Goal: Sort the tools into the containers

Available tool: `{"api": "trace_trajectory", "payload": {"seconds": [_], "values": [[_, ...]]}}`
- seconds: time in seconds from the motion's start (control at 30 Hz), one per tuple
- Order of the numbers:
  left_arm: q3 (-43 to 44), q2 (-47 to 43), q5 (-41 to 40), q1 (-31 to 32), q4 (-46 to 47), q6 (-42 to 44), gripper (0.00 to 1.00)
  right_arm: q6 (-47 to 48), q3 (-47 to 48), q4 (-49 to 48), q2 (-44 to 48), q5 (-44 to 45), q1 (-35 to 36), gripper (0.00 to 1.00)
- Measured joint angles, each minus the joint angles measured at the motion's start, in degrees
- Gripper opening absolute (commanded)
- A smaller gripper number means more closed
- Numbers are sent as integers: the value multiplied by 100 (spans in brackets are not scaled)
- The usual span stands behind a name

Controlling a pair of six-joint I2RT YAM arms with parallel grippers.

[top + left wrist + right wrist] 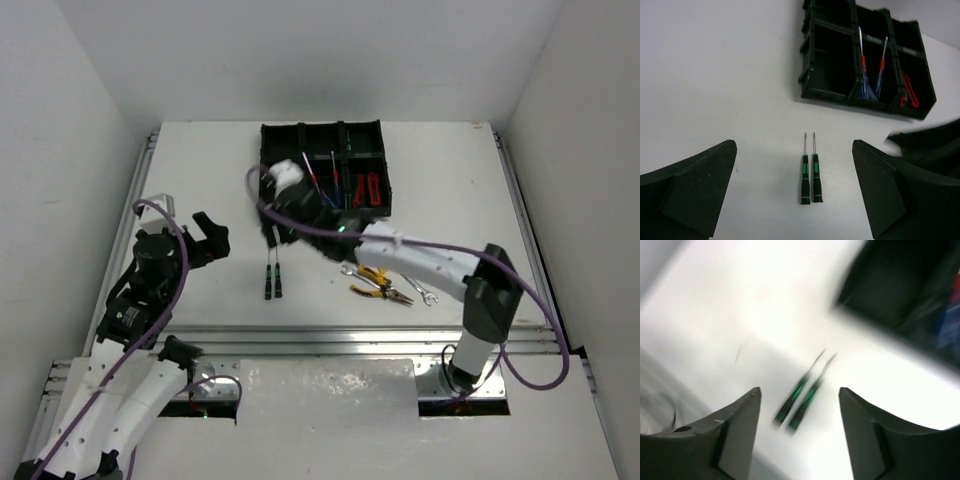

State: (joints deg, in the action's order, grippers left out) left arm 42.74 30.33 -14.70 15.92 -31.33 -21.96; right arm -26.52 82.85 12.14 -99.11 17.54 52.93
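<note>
The black organiser tray [320, 126] stands at the back centre of the table. One of its compartments holds blue and red screwdrivers [867, 75], and the compartment beside it holds red-handled cutters [910, 90]. Two tiny black-green screwdrivers [273, 272] lie side by side on the table in front of the tray. My right gripper [272, 232] is moving fast well above the table, open and empty, and its own view is blurred [800, 390]. Further left, my left gripper [210, 238] is wide open and holds nothing. It faces the same pair [810, 172]. Yellow-handled pliers [378, 283] and silver wrenches [420, 290] lie under the right arm.
White walls close in the table on the left, back and right. An aluminium rail [350, 338] runs along the near edge by the arm bases. Purple cables [540, 330] loop off both arms.
</note>
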Motion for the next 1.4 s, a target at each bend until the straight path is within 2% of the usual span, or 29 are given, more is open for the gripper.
{"api": "trace_trajectory", "payload": {"seconds": [0.07,0.13,0.3,0.6,0.77,0.9,1.0,1.13,1.23,1.33,1.4], "values": [[0,-177,-170,-83,-39,-46,100,-164,-105,170,-310,28,680,58],[0,-369,-317,-151,-55,-85,99,-361,-105,354,-717,44,909,56],[9,-881,-640,-317,-81,-175,100,-837,-105,807,-1591,210,955,51],[9,-962,-684,-328,-105,-229,100,-1222,503,1193,-2247,240,938,43],[9,-907,-601,-328,-103,-227,100,-1405,514,1250,-2361,223,896,42],[9,-905,-553,-328,-98,-227,100,-1478,511,1287,-2441,199,831,37],[9,-905,-527,-328,-98,-227,100,-1537,509,1287,-2461,125,761,28],[7,-905,-494,-328,-98,-225,100,-1687,278,1113,-2439,-33,584,11],[7,-905,-452,-328,-94,-221,100,-1786,-358,785,-2037,-140,372,9],[7,-874,-400,-328,-66,-205,100,-1775,-962,846,-1580,-111,55,1],[7,-820,-358,-328,-57,-203,100,-1716,-1176,946,-1351,-79,-162,0]]}}
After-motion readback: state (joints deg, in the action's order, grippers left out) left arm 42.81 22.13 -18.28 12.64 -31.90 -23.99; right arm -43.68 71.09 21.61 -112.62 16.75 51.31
